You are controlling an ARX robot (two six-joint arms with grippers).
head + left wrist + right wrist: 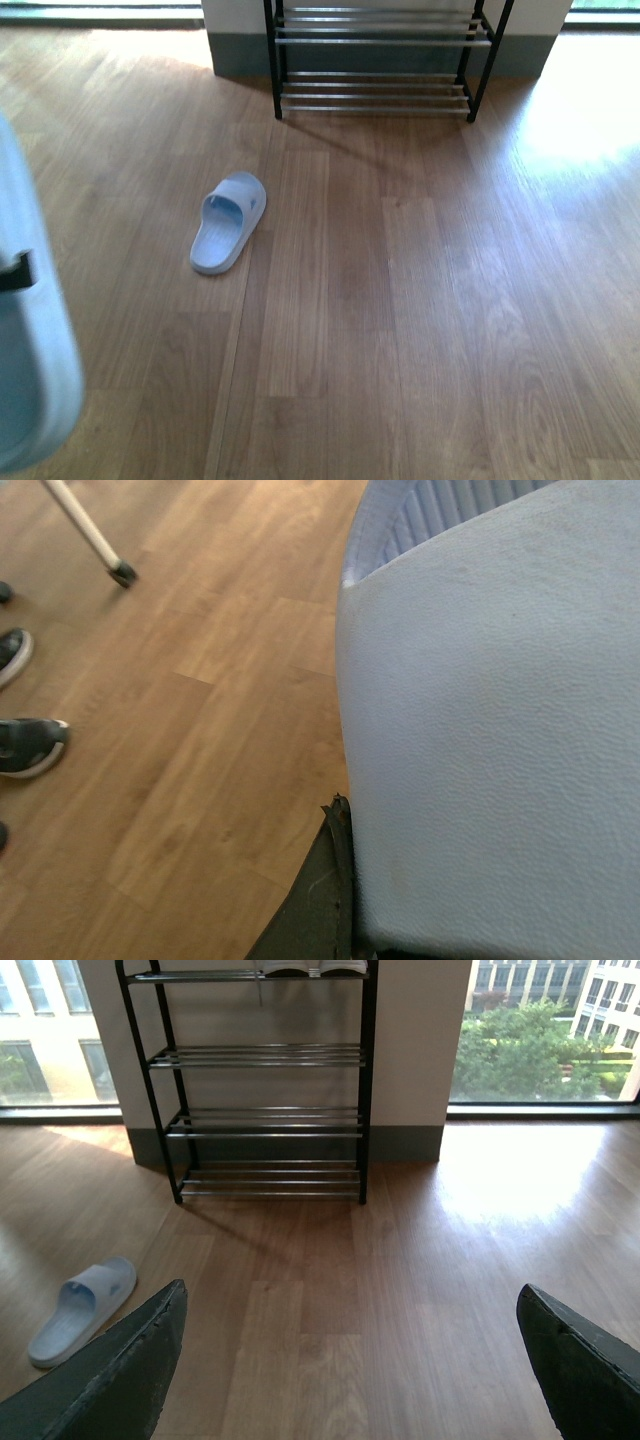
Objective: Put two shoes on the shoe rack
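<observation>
Altogether one rack (380,42), one lying slipper (228,222), one held slipper (490,730), left pincer (325,880).

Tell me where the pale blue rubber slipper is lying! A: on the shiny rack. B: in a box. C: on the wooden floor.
C: the pale blue rubber slipper lies on the wooden floor, apart from the black-framed chrome-rod shoe rack behind it.

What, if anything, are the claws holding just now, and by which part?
The left claw grips a slipper by its edge; which end cannot be told. The right claw is open and empty.
</observation>
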